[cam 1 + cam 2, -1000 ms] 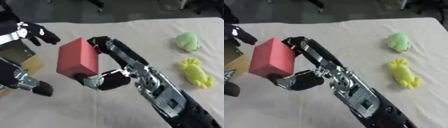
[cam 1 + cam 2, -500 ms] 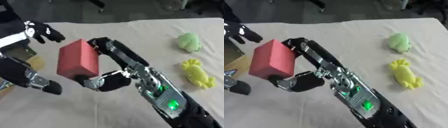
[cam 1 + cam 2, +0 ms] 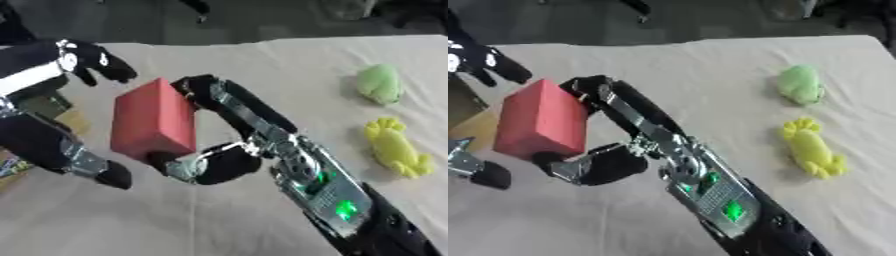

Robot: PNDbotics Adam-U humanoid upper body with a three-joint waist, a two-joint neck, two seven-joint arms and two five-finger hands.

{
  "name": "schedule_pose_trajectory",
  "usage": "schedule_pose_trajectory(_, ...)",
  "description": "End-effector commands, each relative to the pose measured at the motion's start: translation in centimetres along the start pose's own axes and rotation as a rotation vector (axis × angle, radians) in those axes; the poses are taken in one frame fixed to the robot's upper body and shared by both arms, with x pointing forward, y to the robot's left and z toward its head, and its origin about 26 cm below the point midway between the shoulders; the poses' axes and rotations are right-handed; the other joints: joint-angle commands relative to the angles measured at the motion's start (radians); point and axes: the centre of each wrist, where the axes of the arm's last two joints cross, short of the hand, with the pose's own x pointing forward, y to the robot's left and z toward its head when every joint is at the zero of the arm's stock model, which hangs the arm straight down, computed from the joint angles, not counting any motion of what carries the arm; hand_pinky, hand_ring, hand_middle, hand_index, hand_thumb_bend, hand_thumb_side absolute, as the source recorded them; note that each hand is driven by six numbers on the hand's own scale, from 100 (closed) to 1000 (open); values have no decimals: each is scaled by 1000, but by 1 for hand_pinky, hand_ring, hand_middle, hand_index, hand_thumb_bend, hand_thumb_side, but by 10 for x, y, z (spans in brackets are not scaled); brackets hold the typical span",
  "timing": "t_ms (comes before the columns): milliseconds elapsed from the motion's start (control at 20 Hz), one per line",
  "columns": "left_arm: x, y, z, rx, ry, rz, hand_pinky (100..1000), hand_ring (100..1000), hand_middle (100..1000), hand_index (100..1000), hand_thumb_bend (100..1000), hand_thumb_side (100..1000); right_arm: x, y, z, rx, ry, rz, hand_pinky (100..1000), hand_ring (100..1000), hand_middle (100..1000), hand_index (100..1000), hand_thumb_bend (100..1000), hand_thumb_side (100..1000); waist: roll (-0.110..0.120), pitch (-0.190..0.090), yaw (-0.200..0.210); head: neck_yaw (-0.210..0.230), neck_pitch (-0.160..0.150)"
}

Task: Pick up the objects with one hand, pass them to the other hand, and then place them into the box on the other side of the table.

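Red block mid-handover — nothing boxed yet.
The right hand (image 3: 210, 155) grips the red block (image 3: 153, 120) between fingers and thumb; the left hand (image 3: 83, 62), at ten o'clock, spreads open around it. A green toy (image 3: 381, 84) and yellow toy (image 3: 395, 147) wait at three o'clock on the cloth-covered counter (image 3: 289, 65) — dark floor beyond.

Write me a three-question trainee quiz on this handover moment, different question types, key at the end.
1. True or false: the right hand has its fingers and thumb clamped on the red block.
2. Multiple choice: where do the green toy and the yellow toy lie? A) in the box B) on the tablecloth at the robot's right C) in the left hand
3. Fill in: the left hand is ____, fingers spread on the far and near sides of the block.

Key: 1 true; 2 B; 3 open
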Motion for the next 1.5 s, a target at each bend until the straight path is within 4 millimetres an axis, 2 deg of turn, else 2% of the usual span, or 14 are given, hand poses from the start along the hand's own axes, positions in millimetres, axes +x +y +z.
schedule_pose_trajectory(50,5,8,1,25,-5,-24,763,811,730,847,979,520,9,-3,-2,0,-44,5,718,516,468,550,100,153,3,-12,0,4,-14)
schedule_pose_trajectory(250,5,8,1,36,1,-15,756,808,725,823,887,496,9,-3,-2,5,-47,6,718,515,468,550,100,155,3,-11,0,2,-18)
schedule_pose_trajectory(500,5,7,1,58,4,1,745,802,715,807,828,500,9,-3,-3,7,-46,7,716,515,467,549,100,157,1,-9,1,1,-20)
schedule_pose_trajectory(1000,5,5,-1,63,15,35,738,797,698,778,825,494,8,-3,-2,6,-43,6,715,514,467,548,100,159,-1,-7,2,1,-22)
schedule_pose_trajectory(1500,0,1,-8,-12,19,54,745,804,703,775,756,457,9,-3,-2,6,-53,1,715,514,467,548,100,159,1,-7,1,3,-13)
